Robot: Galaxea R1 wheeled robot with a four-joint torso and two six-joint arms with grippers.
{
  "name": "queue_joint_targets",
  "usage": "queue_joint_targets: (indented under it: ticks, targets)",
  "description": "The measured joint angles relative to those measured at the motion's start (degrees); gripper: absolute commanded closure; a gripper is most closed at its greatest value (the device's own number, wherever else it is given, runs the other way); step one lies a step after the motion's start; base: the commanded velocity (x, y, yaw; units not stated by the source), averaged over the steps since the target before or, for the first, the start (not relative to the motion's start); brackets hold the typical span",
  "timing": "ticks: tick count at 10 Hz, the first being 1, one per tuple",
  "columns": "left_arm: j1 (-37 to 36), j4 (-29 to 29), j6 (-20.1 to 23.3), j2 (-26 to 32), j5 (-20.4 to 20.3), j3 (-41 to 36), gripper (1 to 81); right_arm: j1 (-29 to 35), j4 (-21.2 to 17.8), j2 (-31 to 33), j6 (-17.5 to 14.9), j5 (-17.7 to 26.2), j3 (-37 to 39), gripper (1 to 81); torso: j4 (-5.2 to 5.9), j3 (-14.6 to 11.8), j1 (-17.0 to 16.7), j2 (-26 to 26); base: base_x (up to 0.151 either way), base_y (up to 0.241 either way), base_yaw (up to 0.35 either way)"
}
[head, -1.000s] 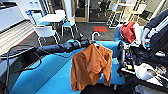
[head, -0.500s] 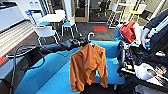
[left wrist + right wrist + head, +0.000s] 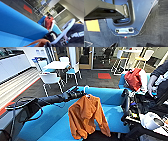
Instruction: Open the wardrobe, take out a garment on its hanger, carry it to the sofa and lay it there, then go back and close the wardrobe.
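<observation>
The orange garment point(image 3: 86, 114) hangs on a white hanger over the seat of the bright blue sofa point(image 3: 110, 97), and its lower hem reaches the seat's front edge. My left gripper point(image 3: 79, 93), at the end of the outstretched left arm, is shut on the hanger just below its hook. In the left wrist view the white hanger hook point(image 3: 67, 28) curves up above the orange collar point(image 3: 41, 41), with the sofa back point(image 3: 18, 25) behind. My right arm point(image 3: 125, 105) is folded close to the robot's body at the right.
A person's hand point(image 3: 151, 84) and dark sleeve show at the right edge. A red bundle point(image 3: 133, 78) lies on a second blue seat behind. White chairs point(image 3: 51, 79) and a table point(image 3: 58, 64) stand beyond the sofa. The right wrist view looks down on the robot's grey base point(image 3: 137, 18) and dark carpet.
The left arm and the hanging garment have shifted slightly left and a little lower over the sofa seat.
</observation>
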State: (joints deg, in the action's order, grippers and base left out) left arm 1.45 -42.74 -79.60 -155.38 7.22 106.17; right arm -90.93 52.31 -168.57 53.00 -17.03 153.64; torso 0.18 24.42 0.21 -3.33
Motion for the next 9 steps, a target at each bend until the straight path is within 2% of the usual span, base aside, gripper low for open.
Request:
queue_joint_targets:
  ticks: [3, 4, 5, 9]
  targets:
    - [2.99, -1.58, 0.00, -0.35, 1.40, 1.18, 81.1, 0.05, 0.00, 0.13, 0.00, 0.04, 0.11, 1.0, 5.82, 0.00, 0.00, 0.00, 0.000, 0.000, 0.000]
    - [3.75, -2.07, 0.00, -0.38, 1.44, 1.74, 81.1, 0.30, 0.00, 0.16, 0.00, 0.06, 0.11, 1.0, 7.00, 0.00, 0.00, 0.00, 0.000, 0.000, 0.000]
    - [4.61, -2.40, 0.00, -0.82, 1.44, 3.18, 81.1, 0.59, -0.02, 0.13, 0.00, 0.04, 0.15, 1.0, 7.35, 0.00, 0.00, 0.00, 0.000, 0.000, 0.000]
    - [7.34, -3.45, 0.00, -8.51, 0.69, 12.04, 81.1, -0.06, 0.02, 0.11, 0.00, 0.06, 0.15, 1.0, 7.28, 0.00, 0.00, 0.00, 0.000, 0.000, 0.000]
